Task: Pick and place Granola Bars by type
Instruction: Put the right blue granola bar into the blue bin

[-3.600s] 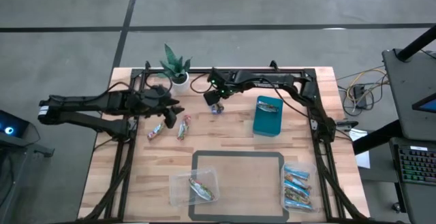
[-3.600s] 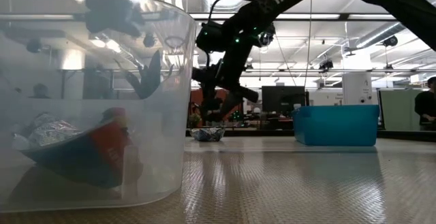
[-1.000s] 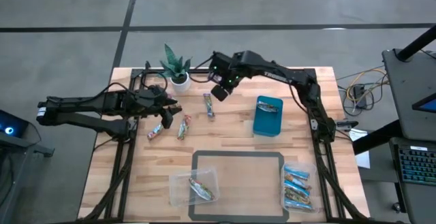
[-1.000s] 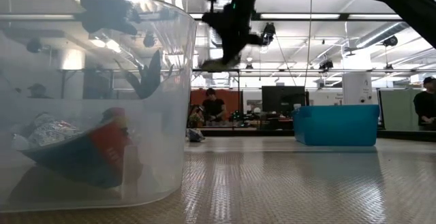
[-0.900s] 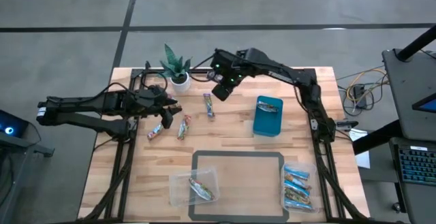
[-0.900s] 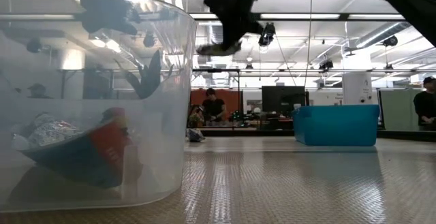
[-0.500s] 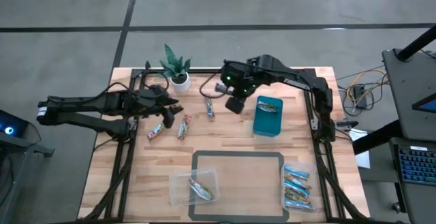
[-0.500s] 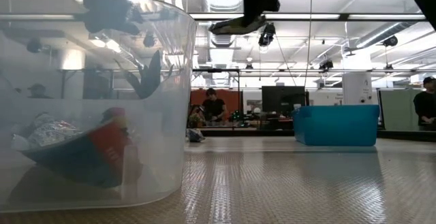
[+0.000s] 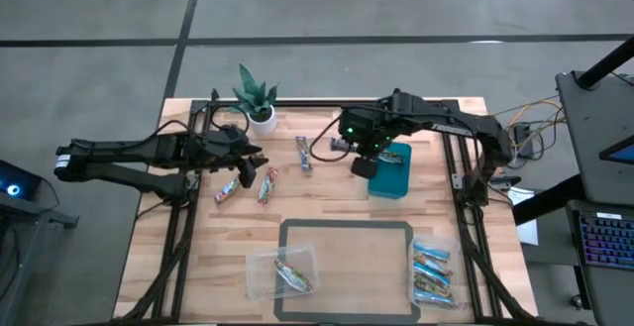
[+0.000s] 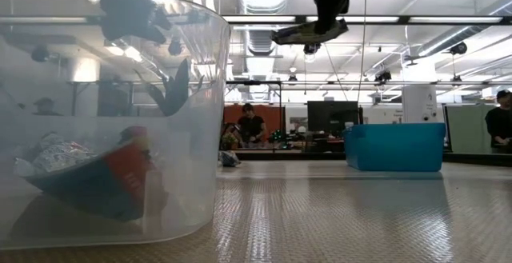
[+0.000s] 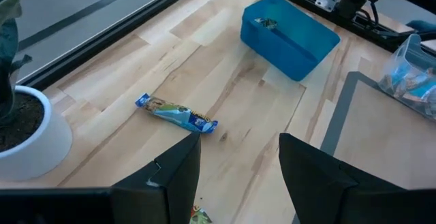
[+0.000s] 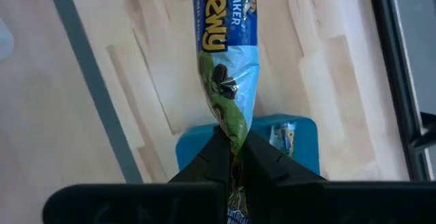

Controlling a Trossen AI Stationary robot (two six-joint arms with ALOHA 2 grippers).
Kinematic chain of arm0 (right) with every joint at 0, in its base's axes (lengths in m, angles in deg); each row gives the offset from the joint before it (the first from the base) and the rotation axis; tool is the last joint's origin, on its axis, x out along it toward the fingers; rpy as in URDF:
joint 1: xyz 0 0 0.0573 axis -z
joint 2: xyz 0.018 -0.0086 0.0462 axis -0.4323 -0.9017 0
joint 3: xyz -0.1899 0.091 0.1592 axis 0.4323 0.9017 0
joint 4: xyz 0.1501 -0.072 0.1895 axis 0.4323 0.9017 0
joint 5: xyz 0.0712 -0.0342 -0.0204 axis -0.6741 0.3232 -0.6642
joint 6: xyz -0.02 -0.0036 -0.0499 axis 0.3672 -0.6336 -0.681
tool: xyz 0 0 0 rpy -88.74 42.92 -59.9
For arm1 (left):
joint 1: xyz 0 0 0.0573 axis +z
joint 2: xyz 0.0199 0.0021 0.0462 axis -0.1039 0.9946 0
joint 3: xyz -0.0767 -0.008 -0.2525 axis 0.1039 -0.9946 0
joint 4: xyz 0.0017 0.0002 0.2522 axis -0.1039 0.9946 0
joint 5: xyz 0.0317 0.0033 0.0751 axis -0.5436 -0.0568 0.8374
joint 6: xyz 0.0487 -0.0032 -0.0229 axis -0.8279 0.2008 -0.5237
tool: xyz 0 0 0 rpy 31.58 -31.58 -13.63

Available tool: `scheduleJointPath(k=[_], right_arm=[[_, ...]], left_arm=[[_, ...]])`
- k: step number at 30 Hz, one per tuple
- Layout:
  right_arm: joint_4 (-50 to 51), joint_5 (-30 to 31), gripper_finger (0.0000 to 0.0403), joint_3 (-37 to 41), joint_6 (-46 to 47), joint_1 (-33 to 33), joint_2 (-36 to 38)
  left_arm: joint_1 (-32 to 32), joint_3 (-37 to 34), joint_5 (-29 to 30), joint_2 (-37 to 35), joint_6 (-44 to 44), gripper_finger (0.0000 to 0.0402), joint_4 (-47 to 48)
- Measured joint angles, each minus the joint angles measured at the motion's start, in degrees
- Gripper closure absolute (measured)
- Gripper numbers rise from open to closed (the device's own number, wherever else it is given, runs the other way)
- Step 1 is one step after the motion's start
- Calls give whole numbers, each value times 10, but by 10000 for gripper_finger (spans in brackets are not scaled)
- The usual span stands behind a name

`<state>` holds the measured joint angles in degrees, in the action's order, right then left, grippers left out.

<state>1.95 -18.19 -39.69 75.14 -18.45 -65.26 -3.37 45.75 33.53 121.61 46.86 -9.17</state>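
Glossy foil-wrapped granola bar (image 12: 228,81) — pale matt wooden table (image 9: 337,202) — clear plastic tub (image 10: 104,119)

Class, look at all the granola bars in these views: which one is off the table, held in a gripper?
The blue Quaker Chewy bar pinched by its end in the shut right gripper, hanging over the table just left of the teal bin. Every other bar lies on the table or in a container.

— What stands at the table's far edge?
— A potted plant (image 9: 256,96) in a white pot; a teal bin (image 9: 389,170) sits further right.
— And nearer?
— Two clear tubs (image 9: 283,273); one (image 9: 434,274) at the right corner.
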Motion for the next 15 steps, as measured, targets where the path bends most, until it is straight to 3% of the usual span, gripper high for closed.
scheduleJointPath(k=[15], right_arm=[[-114, -2, 395, 279, -57, 8, 148]], left_arm=[[0, 0, -26, 0, -18, 221, -2]])
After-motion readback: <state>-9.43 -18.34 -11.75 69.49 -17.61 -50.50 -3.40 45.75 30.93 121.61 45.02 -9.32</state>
